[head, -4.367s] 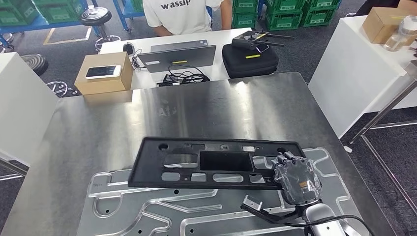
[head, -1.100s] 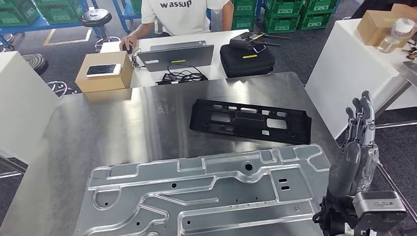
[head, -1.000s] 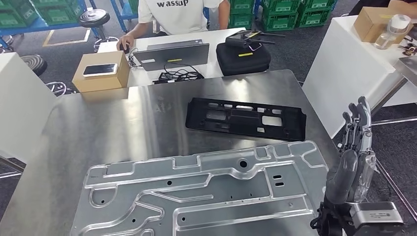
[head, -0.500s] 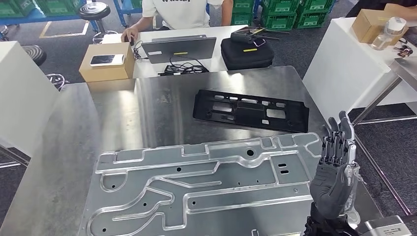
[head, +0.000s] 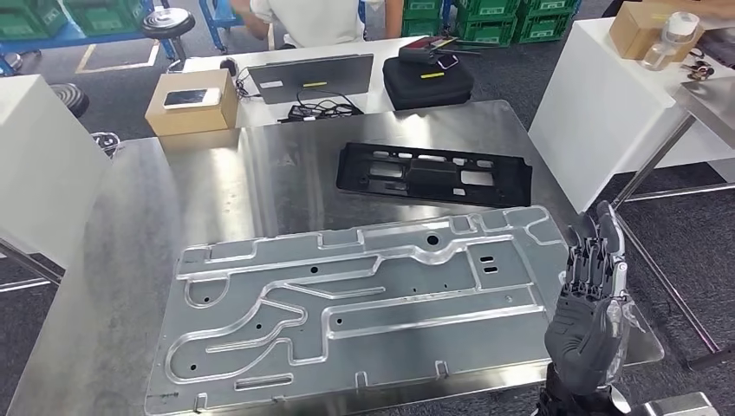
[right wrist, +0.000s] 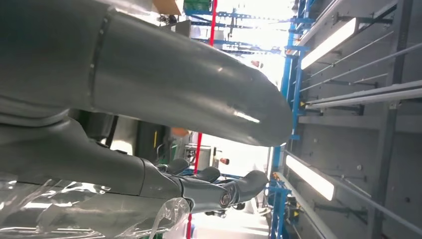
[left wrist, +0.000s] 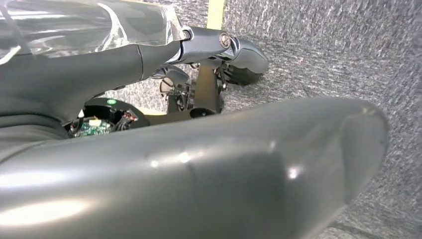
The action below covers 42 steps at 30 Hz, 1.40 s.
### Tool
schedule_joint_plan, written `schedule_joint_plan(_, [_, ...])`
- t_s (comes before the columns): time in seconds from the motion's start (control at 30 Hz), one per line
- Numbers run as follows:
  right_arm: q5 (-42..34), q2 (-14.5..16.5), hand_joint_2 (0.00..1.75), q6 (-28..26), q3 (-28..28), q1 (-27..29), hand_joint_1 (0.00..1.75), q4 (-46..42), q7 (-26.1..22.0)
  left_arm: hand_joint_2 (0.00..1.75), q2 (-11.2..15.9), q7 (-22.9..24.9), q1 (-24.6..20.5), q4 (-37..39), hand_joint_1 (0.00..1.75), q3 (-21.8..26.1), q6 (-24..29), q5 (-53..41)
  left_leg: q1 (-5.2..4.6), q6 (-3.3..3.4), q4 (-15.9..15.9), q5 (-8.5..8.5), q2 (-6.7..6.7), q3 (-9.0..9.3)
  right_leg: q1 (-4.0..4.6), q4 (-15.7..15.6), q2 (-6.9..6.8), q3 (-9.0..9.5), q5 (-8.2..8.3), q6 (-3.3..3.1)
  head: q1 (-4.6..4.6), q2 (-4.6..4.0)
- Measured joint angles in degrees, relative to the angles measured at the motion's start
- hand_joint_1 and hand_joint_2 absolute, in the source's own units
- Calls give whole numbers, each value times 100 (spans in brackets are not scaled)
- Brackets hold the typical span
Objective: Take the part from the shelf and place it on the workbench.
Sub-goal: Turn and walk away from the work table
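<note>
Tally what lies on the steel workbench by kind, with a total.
Black plastic part: 1
Large aluminium plate: 1
Total: 2

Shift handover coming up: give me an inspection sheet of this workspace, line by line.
Surface: steel workbench, bare metal at the left.
Job's things: black part lies flat on the workbench, beyond the aluminium plate.
Clutter: cardboard box with phone; black case.
Hands: right hand open, raised beside the bench edge; left hand empty, over the floor.
Cables: black tangle by the laptop.
Surroundings: a person seated behind; green crates.
</note>
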Motion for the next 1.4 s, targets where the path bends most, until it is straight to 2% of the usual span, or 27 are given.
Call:
schedule_joint_plan(0.03, [37,2,0,-9,3,7,0,-5,11,0,27,-15,3,6,0,8,-5,3,10,-40,276,-248,-7,-120,-20,-2,-8,-82,63,-28,-4,-1])
schedule_joint_plan(0.1, [66,11,0,-24,9,32,0,-15,19,0,54,-7,3,7,0,28,23,16,60,-113,1198,-903,-4,-416,-14,23,-13,-247,173,-68,-10,-1])
schedule_joint_plan(0.13, [55,17,0,-30,11,51,0,-17,15,0,66,27,2,7,0,43,57,21,76,-137,1644,-1116,-2,-519,-8,45,-14,-332,224,-70,-10,0])
schedule_joint_plan(0.2, [-3,32,0,-35,15,91,0,-17,-18,0,77,145,0,8,0,69,140,7,87,-153,1981,-1133,-2,-462,-1,103,-17,-506,316,-64,-9,1])
schedule_joint_plan(0.23, [-30,39,0,-37,16,108,0,-17,-43,0,81,214,0,8,0,78,177,-10,86,-144,1824,-996,-2,-288,1,130,-16,-592,361,-58,-8,1])
schedule_joint_plan(0.3, [-79,57,0,-38,19,142,0,-16,-93,0,101,343,-11,8,0,82,227,-65,61,-84,991,-751,-3,337,6,158,-12,-721,455,-33,-7,1])
schedule_joint_plan(0.37, [-150,77,0,-38,19,183,0,-15,-143,0,126,444,-45,8,0,81,244,-149,23,0,66,-698,-6,953,9,168,-15,-789,556,14,-7,1])
schedule_joint_plan(0.4, [-190,85,0,-38,20,206,0,-13,-166,0,134,490,-62,8,0,77,245,-211,8,32,-183,-706,-9,1106,9,168,-21,-813,608,41,-6,1])
schedule_joint_plan(0.47, [-288,98,0,-39,23,233,0,-3,-198,0,137,592,-84,8,0,44,262,-395,30,88,-316,-667,-12,1085,10,188,-20,-884,664,99,-9,0])
schedule_joint_plan(0.5, [-337,109,0,-39,27,237,0,6,-206,0,136,647,-85,8,0,1,285,-527,47,118,-327,-629,-12,1031,12,292,-15,-957,558,129,-8,1])
schedule_joint_plan(0.53, [-384,119,0,-39,32,236,0,20,-210,0,134,698,-86,8,0,-52,314,-673,66,154,-349,-582,-10,974,12,520,-9,-1067,346,159,-8,1])
schedule_joint_plan(0.6, [-447,135,0,-39,58,226,0,64,-215,0,131,764,-86,8,0,-186,372,-978,77,198,-347,-487,-3,851,-1,1339,-7,-1363,-249,208,-2,1])
schedule_joint_plan(0.63, [-461,139,0,-39,78,211,0,91,-214,0,129,781,-88,7,0,-251,397,-1107,78,207,-335,-440,3,786,-9,1784,-8,-1495,-453,226,-2,1])
schedule_joint_plan(0.67, [-462,145,0,-37,101,183,0,121,-207,0,128,797,-90,7,0,-327,431,-1224,77,203,-315,-398,11,717,-14,2120,-8,-1565,-515,239,0,1])
schedule_joint_plan(0.7, [-444,151,0,-35,123,140,0,149,-188,0,127,819,-93,7,0,-398,474,-1316,77,195,-288,-360,19,649,-18,2268,-8,-1548,-446,246,1,1])
schedule_joint_plan(0.73, [-400,156,0,-33,146,77,0,173,-149,0,126,838,-95,7,0,-466,526,-1376,77,183,-259,-327,19,582,-24,2168,-7,-1409,-282,245,1,1])
schedule_joint_plan(0.8, [-228,166,0,-30,204,-78,0,215,7,0,119,802,-94,7,0,-580,628,-1386,77,141,-214,-263,-5,479,-35,1402,90,-818,1,221,2,1])
schedule_joint_plan(0.87, [-17,175,0,-32,274,-219,0,245,198,0,107,636,-111,7,0,-640,671,-1289,55,88,-188,-198,-50,412,-38,550,245,-227,12,178,2,1])
schedule_joint_plan(0.9, [71,180,0,-33,304,-273,0,257,274,0,98,544,-126,7,0,-653,666,-1249,42,62,-173,-161,-73,376,-34,313,283,-75,-41,158,3,1])
schedule_joint_plan(1.0, [208,198,0,-30,401,-424,0,291,414,0,65,337,-137,7,0,-717,638,-1255,11,-22,-49,-154,-135,211,-63,133,148,-81,-82,79,3,-1])
schedule_joint_plan(1.07, [231,213,0,-29,448,-506,0,312,444,0,14,243,-114,7,0,-768,687,-1254,27,-94,470,-513,-106,-49,-81,116,38,-143,-29,5,2,-1])
schedule_joint_plan(1.13, [221,217,0,-31,478,-557,0,332,446,0,-67,176,-102,7,0,-788,786,-1237,63,-155,1427,-1017,-78,-449,-57,117,-70,-205,23,-40,3,-1])
schedule_joint_plan(1.2, [174,219,0,-33,520,-586,0,356,411,0,-135,161,-96,7,0,-810,875,-1235,84,-168,2000,-1204,-68,-636,-28,119,-187,-260,66,-50,5,-1])
schedule_joint_plan(1.23, [138,219,0,-33,537,-591,0,368,376,0,-157,176,-92,7,0,-827,911,-1237,83,-155,1896,-1125,-59,-532,-11,119,-243,-278,84,-49,5,-1])
schedule_joint_plan(1.27, [105,220,0,-34,548,-594,0,378,332,0,-171,195,-90,7,0,-848,944,-1237,73,-124,1532,-964,-29,-293,5,118,-300,-290,99,-48,5,-1])
schedule_joint_plan(1.33, [46,220,0,-34,552,-602,0,385,235,0,-180,243,-99,7,0,-880,1004,-1232,4,-15,484,-647,212,391,28,118,-409,-287,121,-37,5,-1])
schedule_joint_plan(1.4, [0,220,0,-34,554,-599,0,389,146,0,-179,273,-125,7,0,-894,1040,-1222,-76,83,-164,-513,441,806,39,123,-524,-286,139,-6,7,-1])
